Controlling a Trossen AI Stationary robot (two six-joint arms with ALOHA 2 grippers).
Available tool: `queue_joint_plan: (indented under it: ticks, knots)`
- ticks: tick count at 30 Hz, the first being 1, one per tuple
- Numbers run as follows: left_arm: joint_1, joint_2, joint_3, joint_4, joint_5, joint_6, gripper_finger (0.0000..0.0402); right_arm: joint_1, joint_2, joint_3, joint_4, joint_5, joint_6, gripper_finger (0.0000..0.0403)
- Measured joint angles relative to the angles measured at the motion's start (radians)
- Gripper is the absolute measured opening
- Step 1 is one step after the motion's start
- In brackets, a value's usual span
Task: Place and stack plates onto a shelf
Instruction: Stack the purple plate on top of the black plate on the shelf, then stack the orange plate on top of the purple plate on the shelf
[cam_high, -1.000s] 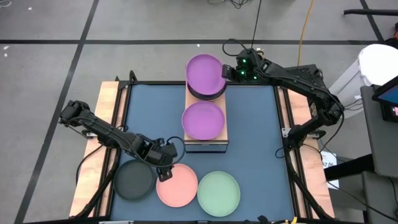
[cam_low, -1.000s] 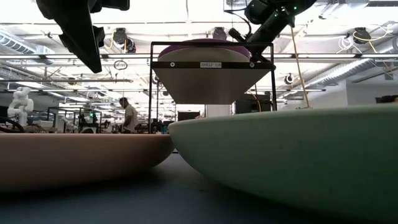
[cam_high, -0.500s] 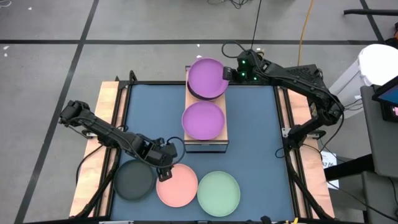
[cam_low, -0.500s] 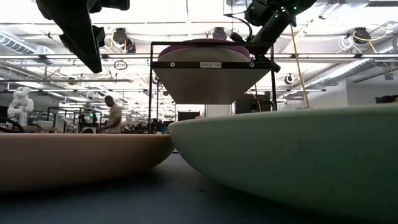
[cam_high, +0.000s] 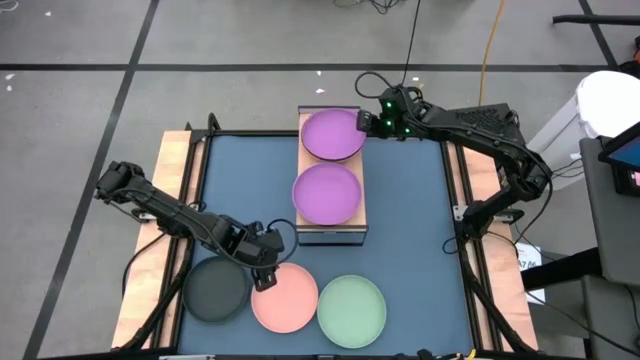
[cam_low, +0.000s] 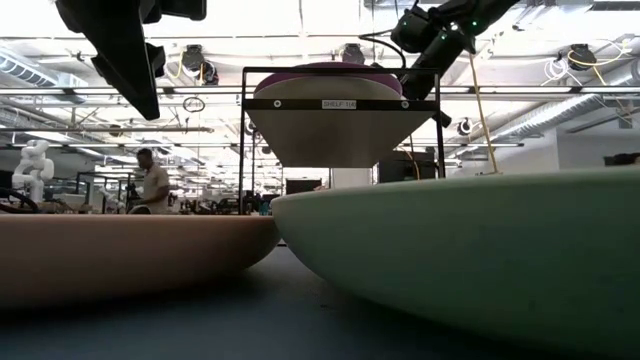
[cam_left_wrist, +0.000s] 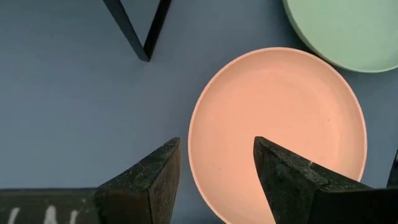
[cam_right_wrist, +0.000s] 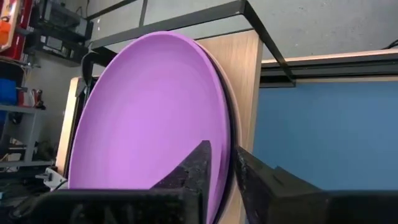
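Observation:
The shelf (cam_high: 331, 233) stands mid-table with a purple plate (cam_high: 327, 194) lying flat on its near half. A second purple plate (cam_high: 330, 135) lies over its far half, and another plate's rim (cam_right_wrist: 232, 134) shows just beneath it. My right gripper (cam_high: 366, 122) is at that plate's right rim, starting to open. A black plate (cam_high: 215, 290), a pink plate (cam_high: 287, 299) and a mint green plate (cam_high: 351, 310) rest flat on the mat near the front edge. My left gripper (cam_left_wrist: 217, 155) hangs open above the pink plate's left rim and touches nothing. The other plates are hidden. My right gripper is opening around the far purple plate's right rim (cam_right_wrist: 219, 163), one finger (cam_right_wrist: 194, 167) over the plate's inside and one (cam_right_wrist: 261, 180) outside. The fingers slant down from the table's right. The plate lies level over the shelf's far half; whether it rests on the plate beneath, I cannot tell.
A large dark blue mat (cam_high: 410, 220) covers the table, with open mat on both sides of the shelf. Wooden strips (cam_high: 178, 170) and a black frame edge the table. In the low view a person (cam_low: 152, 185) walks far off in the room.
My right gripper has moved down and toward the table's near edge with the purple plate. The plate hung over the shelf's far end with a dark rim showing beneath; now it sits lower, squarely over the far half. The person in the room has walked left.

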Motion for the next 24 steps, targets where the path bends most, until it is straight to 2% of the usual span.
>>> queue_joint_plan:
  ticks: [7,12,17,20,24]
  knots:
    - [0.026,0.0,0.0,-0.005,0.016,-0.006,0.0207,-0.001,-0.049,0.0,0.036,0.004,-0.023,0.0128]
    - [0.092,0.0,-0.03,0.001,0.092,0.029,0.0207,0.002,-0.129,0.0,0.046,-0.011,-0.087,0.0168]
    - [0.15,0.0,-0.13,0.121,0.27,0.088,0.0207,0.025,-0.248,0.0,0.011,-0.03,-0.138,0.018]
    - [0.145,0.0,-0.173,0.167,0.284,0.127,0.0207,0.044,-0.324,0.0,-0.014,-0.03,-0.162,0.018]
    - [0.119,0.0,-0.211,0.18,0.235,0.181,0.0207,0.072,-0.416,0.0,-0.052,-0.029,-0.164,0.018]
